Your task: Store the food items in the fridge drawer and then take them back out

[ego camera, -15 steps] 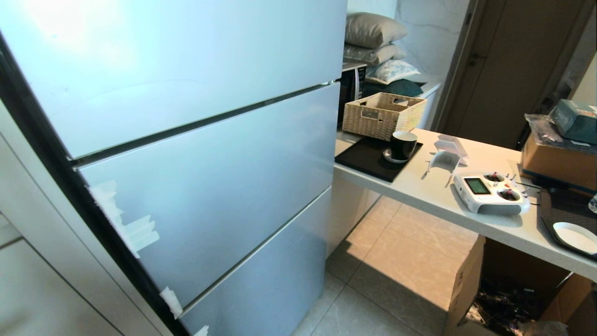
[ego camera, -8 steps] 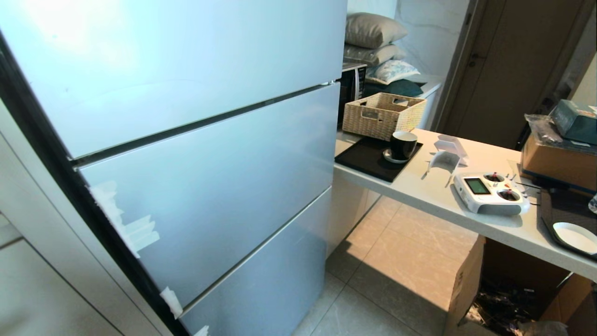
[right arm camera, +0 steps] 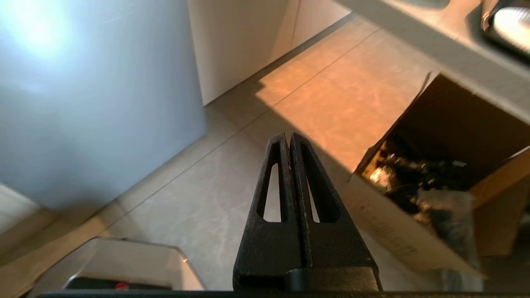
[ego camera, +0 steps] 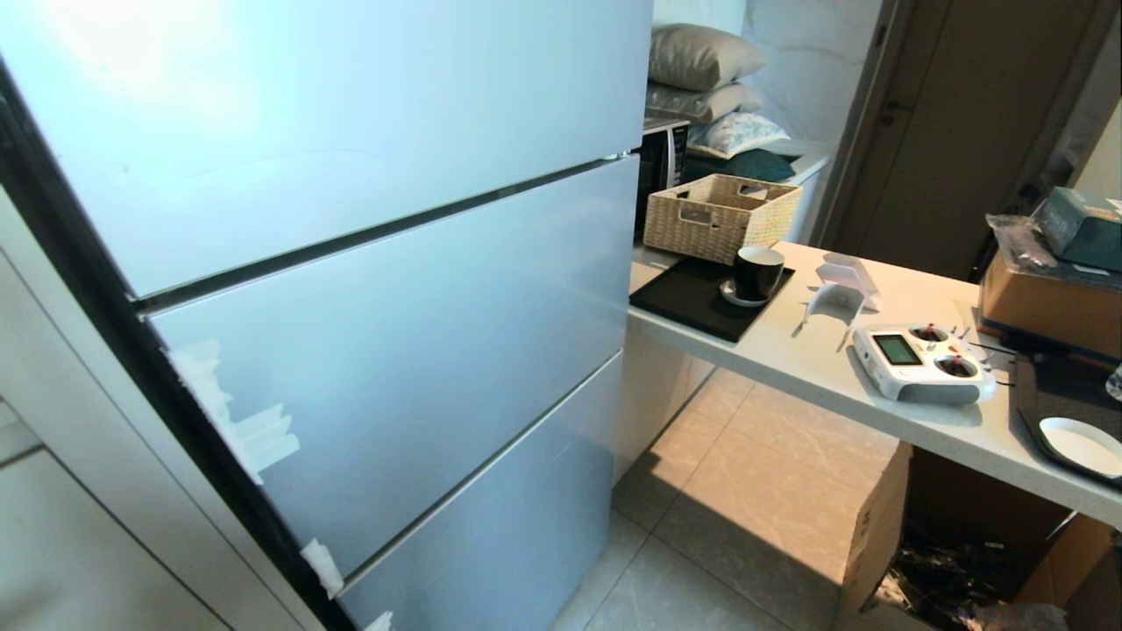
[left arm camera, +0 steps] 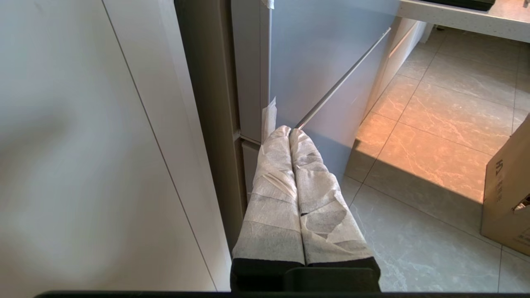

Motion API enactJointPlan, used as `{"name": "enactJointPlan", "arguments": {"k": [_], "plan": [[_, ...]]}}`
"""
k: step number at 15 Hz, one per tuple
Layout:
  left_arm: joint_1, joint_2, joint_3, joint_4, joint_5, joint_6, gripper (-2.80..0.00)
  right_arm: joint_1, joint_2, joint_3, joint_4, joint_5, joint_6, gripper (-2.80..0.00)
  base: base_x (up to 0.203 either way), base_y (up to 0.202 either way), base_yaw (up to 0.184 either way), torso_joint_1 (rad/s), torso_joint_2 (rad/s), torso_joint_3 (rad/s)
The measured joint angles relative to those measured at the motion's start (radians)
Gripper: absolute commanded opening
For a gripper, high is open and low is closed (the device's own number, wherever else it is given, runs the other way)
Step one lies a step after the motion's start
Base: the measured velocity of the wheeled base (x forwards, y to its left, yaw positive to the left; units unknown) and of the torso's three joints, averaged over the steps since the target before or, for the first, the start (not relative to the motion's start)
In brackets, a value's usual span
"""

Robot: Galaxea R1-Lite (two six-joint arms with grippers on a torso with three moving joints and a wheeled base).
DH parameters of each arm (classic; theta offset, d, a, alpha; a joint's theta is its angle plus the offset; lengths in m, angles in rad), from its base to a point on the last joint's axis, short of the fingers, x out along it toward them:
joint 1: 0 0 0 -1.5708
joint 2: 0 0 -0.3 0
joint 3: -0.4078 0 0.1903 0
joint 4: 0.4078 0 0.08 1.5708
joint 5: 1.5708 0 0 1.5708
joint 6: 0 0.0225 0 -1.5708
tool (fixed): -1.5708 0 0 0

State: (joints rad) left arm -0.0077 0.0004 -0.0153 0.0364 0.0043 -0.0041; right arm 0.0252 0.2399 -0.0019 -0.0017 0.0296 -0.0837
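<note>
The fridge (ego camera: 368, 289) fills the left of the head view with all its blue-grey door panels closed. The fridge drawer and the food items are out of view. Neither arm shows in the head view. My left gripper (left arm camera: 289, 130), its fingers wrapped in white tape, is shut and empty, low down by the fridge's lower left corner (left arm camera: 265, 120). My right gripper (right arm camera: 288, 136), bare black, is shut and empty above the floor tiles, between the fridge front (right arm camera: 83, 103) and a cardboard box (right arm camera: 434, 178).
A white counter (ego camera: 815, 368) runs to the right of the fridge, carrying a black tray (ego camera: 679, 298), a dark cup (ego camera: 756, 270), a wicker basket (ego camera: 719, 215), a white remote controller (ego camera: 920, 361) and boxes. The open cardboard box (ego camera: 947, 543) stands under it. A white cabinet (left arm camera: 83, 165) flanks the fridge.
</note>
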Motion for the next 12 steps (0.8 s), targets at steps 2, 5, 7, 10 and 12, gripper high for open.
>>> {"name": "enactJointPlan", "arguments": {"k": [2, 5, 7, 10, 12], "plan": [[0.000, 0.000, 0.000, 0.000, 0.000, 0.000, -2.80, -0.014, -0.053, -0.001, 0.002, 0.009, -0.018, -2.80, 0.000, 0.000, 0.000, 0.000, 0.00, 0.000], [0.000, 0.000, 0.000, 0.000, 0.000, 0.000, -2.80, -0.019, -0.174, 0.000, 0.001, 0.010, -0.024, -2.80, 0.000, 0.000, 0.000, 0.000, 0.00, 0.000], [0.000, 0.000, 0.000, -0.001, 0.000, 0.000, -2.80, -0.019, -0.213, 0.000, -0.001, 0.007, 0.008, -2.80, 0.000, 0.000, 0.000, 0.000, 0.00, 0.000], [0.000, 0.000, 0.000, -0.001, 0.000, 0.000, -2.80, -0.019, -0.235, 0.000, -0.001, 0.003, 0.039, -2.80, 0.000, 0.000, 0.000, 0.000, 0.00, 0.000], [0.000, 0.000, 0.000, -0.001, 0.000, 0.000, -2.80, -0.019, -0.239, 0.000, -0.001, 0.002, 0.039, -2.80, 0.000, 0.000, 0.000, 0.000, 0.00, 0.000]]}}
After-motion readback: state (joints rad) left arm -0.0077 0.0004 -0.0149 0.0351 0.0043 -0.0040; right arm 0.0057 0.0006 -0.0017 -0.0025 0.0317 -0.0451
